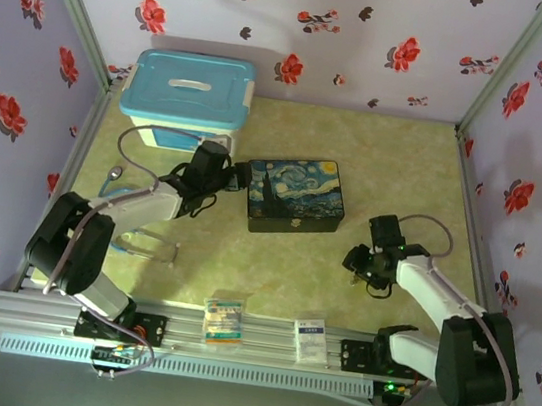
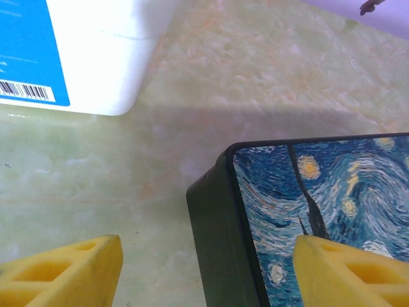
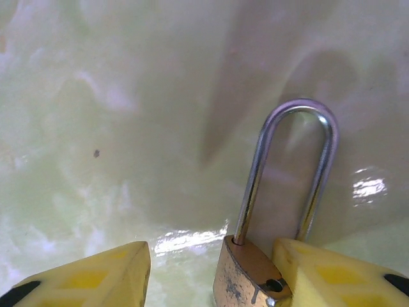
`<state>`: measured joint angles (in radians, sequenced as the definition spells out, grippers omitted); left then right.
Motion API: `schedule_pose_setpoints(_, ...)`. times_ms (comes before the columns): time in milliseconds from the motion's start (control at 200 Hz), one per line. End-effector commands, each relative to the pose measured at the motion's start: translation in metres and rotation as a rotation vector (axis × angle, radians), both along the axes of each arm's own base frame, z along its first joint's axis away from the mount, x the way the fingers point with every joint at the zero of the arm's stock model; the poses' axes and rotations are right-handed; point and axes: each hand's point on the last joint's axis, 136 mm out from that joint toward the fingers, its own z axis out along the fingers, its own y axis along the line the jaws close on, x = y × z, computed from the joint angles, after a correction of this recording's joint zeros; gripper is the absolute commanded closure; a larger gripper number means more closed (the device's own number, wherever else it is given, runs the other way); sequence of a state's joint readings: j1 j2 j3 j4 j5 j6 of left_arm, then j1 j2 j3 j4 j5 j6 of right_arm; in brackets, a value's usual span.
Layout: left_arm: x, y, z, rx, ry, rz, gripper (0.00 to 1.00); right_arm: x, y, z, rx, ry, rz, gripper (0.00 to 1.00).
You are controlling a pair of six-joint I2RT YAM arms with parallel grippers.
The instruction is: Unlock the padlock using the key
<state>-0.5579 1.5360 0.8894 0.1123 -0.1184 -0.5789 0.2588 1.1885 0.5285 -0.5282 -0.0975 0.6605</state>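
The brass padlock (image 3: 246, 278) stands upright on the table between my right gripper's fingers, its silver shackle (image 3: 291, 128) pointing away. Its body rests against the right yellow finger (image 3: 332, 275), with a gap to the left finger (image 3: 89, 275). My right gripper (image 3: 211, 256) is open; in the top view it (image 1: 367, 272) hangs low over the table at the right. My left gripper (image 2: 208, 275) is open and straddles the far-left corner of the painted box (image 2: 319, 192); in the top view it (image 1: 239, 176) is at the box's (image 1: 297, 197) left end. The key is out of view.
A white container with a blue lid (image 1: 191, 91) stands at the back left, its wall (image 2: 96, 51) just beyond my left gripper. Two small packets (image 1: 223, 320) (image 1: 310, 335) lie on the front rail. A grey cable (image 1: 120, 167) loops at the left. Flowered walls enclose the table.
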Motion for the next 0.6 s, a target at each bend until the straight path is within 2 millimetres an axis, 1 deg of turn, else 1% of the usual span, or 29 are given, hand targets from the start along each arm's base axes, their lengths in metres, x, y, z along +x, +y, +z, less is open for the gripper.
schedule_pose_setpoints(0, -0.005, 0.007, 0.010, 0.033, -0.007, -0.016, 0.28, 0.006, -0.016, 0.007, -0.107, -0.001, 0.021, 0.47)
schedule_pose_setpoints(65, -0.007, 0.009, 0.015, 0.029, -0.016, -0.016, 0.28, 0.010, -0.021, 0.013, -0.144, -0.015, 0.029, 0.46)
schedule_pose_setpoints(140, -0.010, 0.011, 0.021, 0.021, -0.029, -0.013, 0.28, 0.013, -0.020, 0.017, -0.138, -0.034, 0.038, 0.42)
schedule_pose_setpoints(215, -0.012, 0.013, 0.027, 0.010, -0.039, -0.010, 0.28, 0.018, -0.022, 0.021, -0.160, -0.060, 0.041, 0.44)
schedule_pose_setpoints(305, -0.016, 0.015, 0.032, -0.001, -0.050, -0.007, 0.28, 0.022, -0.030, 0.025, -0.213, -0.061, 0.038, 0.44)
schedule_pose_setpoints(420, -0.026, 0.023, 0.036, 0.007, -0.046, -0.001, 0.28, 0.033, -0.027, 0.032, -0.204, -0.095, 0.037, 0.44)
schedule_pose_setpoints(465, -0.032, 0.027, 0.041, 0.011, -0.047, -0.003, 0.28, 0.041, -0.026, 0.041, -0.199, -0.138, 0.031, 0.44)
schedule_pose_setpoints(530, -0.046, 0.036, 0.047, 0.022, -0.053, -0.011, 0.25, 0.053, -0.027, 0.065, -0.199, -0.245, 0.015, 0.40)
schedule_pose_setpoints(575, -0.056, 0.046, 0.057, 0.027, -0.079, -0.002, 0.20, 0.062, -0.034, 0.085, -0.229, -0.334, -0.008, 0.31)
schedule_pose_setpoints(595, -0.060, 0.051, 0.057, 0.036, -0.086, 0.001, 0.16, 0.065, -0.038, 0.095, -0.248, -0.376, -0.017, 0.24)
